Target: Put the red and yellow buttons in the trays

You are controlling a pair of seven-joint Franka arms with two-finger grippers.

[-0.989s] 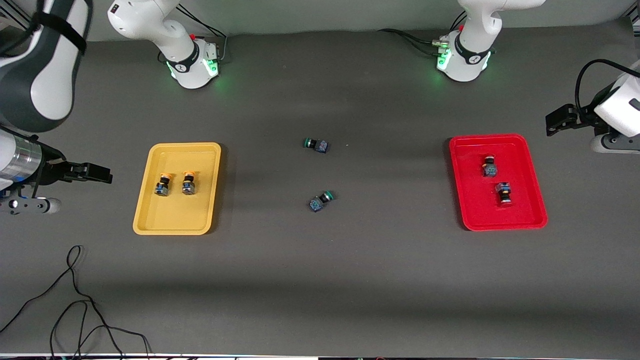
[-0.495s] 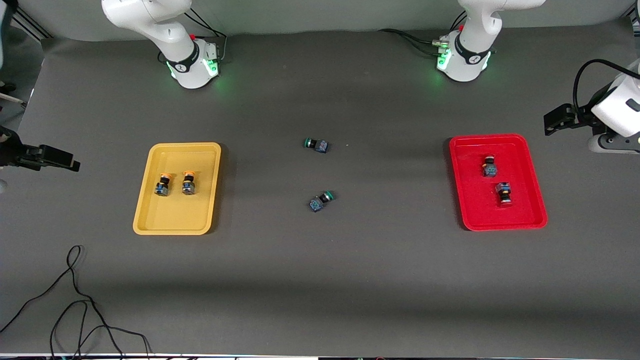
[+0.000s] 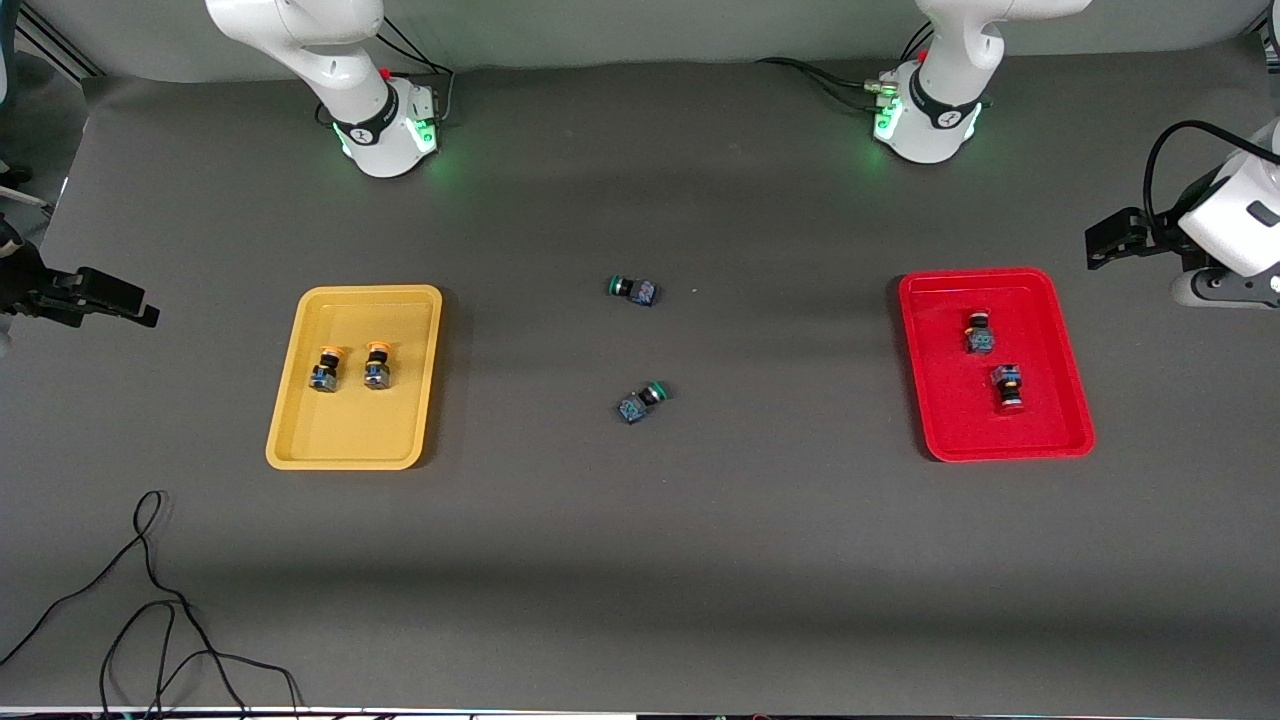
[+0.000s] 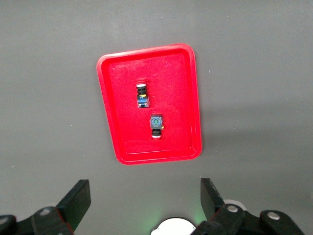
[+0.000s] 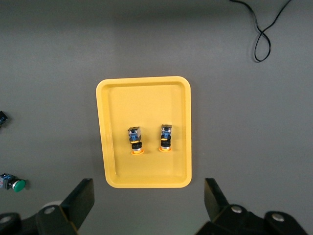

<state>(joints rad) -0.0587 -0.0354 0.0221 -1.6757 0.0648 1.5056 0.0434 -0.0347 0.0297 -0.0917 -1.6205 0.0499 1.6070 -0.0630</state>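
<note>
Two yellow buttons (image 3: 326,369) (image 3: 378,365) lie side by side in the yellow tray (image 3: 345,435). Two red buttons (image 3: 980,334) (image 3: 1008,388) lie in the red tray (image 3: 950,410). My left gripper (image 3: 1100,243) hangs open and empty, high over the bare table by the red tray (image 4: 122,122), whose red buttons (image 4: 142,94) (image 4: 156,126) show past the left gripper (image 4: 145,200). My right gripper (image 3: 140,305) is open and empty, high over the table's end by the yellow tray (image 5: 146,98). The yellow buttons (image 5: 135,140) (image 5: 166,137) show past the right gripper (image 5: 149,198).
Two green-capped buttons (image 3: 633,290) (image 3: 642,401) lie on the dark mat midway between the trays; both green-capped buttons (image 5: 12,183) (image 5: 2,117) edge into the right wrist view. A loose black cable (image 3: 150,600) curls near the front edge at the right arm's end.
My right arm has pulled back from beside the yellow tray toward its end of the table, its big link leaving the view. The left gripper has barely shifted. No button moved.
</note>
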